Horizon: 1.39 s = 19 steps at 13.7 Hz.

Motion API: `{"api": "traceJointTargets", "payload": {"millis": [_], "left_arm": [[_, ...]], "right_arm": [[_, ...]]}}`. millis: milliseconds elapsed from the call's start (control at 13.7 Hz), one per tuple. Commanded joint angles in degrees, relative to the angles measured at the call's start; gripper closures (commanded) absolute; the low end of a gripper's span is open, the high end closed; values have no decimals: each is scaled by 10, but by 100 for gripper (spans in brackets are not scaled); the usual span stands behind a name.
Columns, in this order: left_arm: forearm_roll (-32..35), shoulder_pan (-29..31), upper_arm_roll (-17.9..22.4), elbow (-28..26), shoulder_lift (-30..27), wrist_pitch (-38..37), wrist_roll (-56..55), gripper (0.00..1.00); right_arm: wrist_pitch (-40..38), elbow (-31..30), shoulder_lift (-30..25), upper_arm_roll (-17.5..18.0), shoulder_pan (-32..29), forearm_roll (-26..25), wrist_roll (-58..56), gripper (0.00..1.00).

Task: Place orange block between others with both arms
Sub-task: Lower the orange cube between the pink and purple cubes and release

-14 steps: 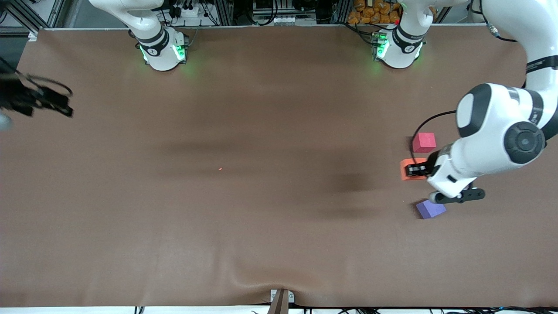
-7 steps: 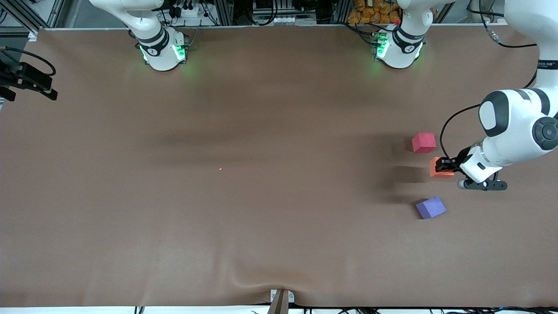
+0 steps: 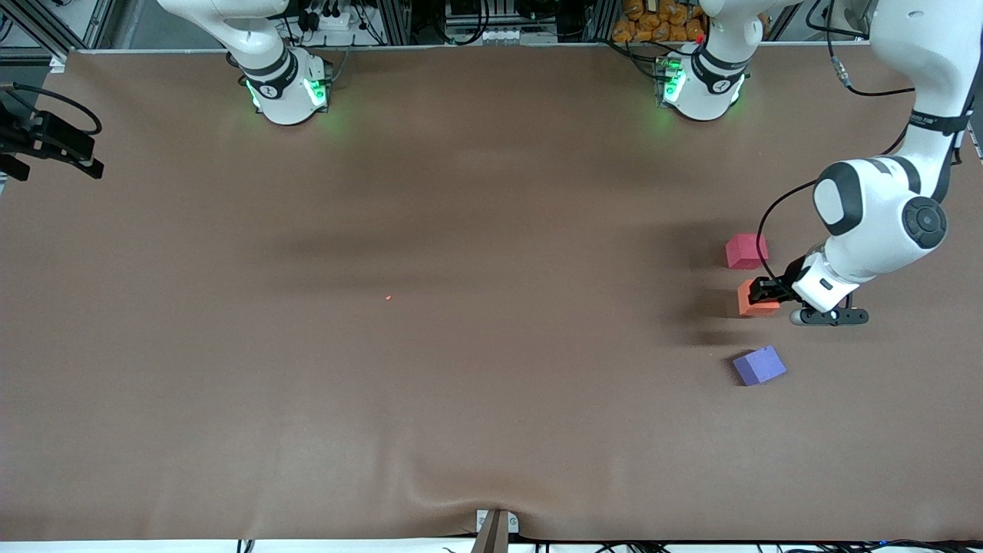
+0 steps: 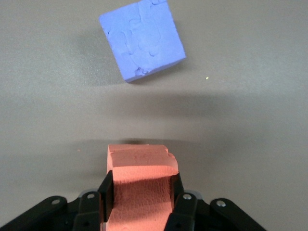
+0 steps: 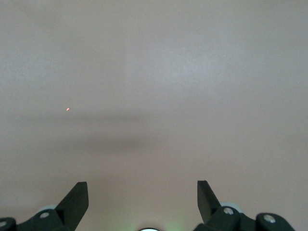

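Observation:
My left gripper [image 3: 765,292] is shut on the orange block [image 3: 756,299], over the gap between the pinkish-red cube [image 3: 746,250] and the lavender-purple cube [image 3: 759,365]. In the left wrist view the orange block [image 4: 139,166] sits clamped in the left gripper [image 4: 140,185], with the purple cube [image 4: 143,38] ahead of it on the mat. Whether the block touches the table I cannot tell. My right gripper [image 3: 54,142] waits at the right arm's end of the table. The right wrist view shows this right gripper [image 5: 142,192] open over bare mat.
A brown mat [image 3: 461,230] covers the table. A tiny red speck [image 3: 388,297] lies near its middle, and the same speck [image 5: 68,109] shows in the right wrist view. The mat ripples near a bracket [image 3: 495,526] at the front edge.
The left gripper carried the orange block toward the left arm's end of the table, then partway back to between the two cubes. The right gripper drew back to the table's edge and stopped.

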Motion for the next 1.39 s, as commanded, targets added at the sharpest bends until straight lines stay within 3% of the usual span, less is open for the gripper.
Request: {"api": "traceJointTargets", "payload": {"millis": [0,510,583,656,729,1094,1312], "left_arm": [[-12,5,-4,-4,21,46,8,100],[-13,4,-5,3,55,69,8,100],[-13,4,-5,5,56,69,8,96],[-13,4,-4,8,58,69,10,30],[-13,2,-5,9,57,68,10,0],[-13,0,-5,19,29,55,2,0],[-13,0,-9,52,-23,-39,1,0]], "right_arm": [[6,-9,-10,6,-10,-6,-1,0],[3,-11,-10,7,-7,-6,0,0],[5,-11,-7,7,-7,-6,-1,0],[6,-11,-6,8,-6,-6,0,0],[9,-12,-6,8,-4,-4,0,0],[23,-10,-6,8,2,-1,0,0],[20,-12,-6,7,-1,-1,0,0]]}}
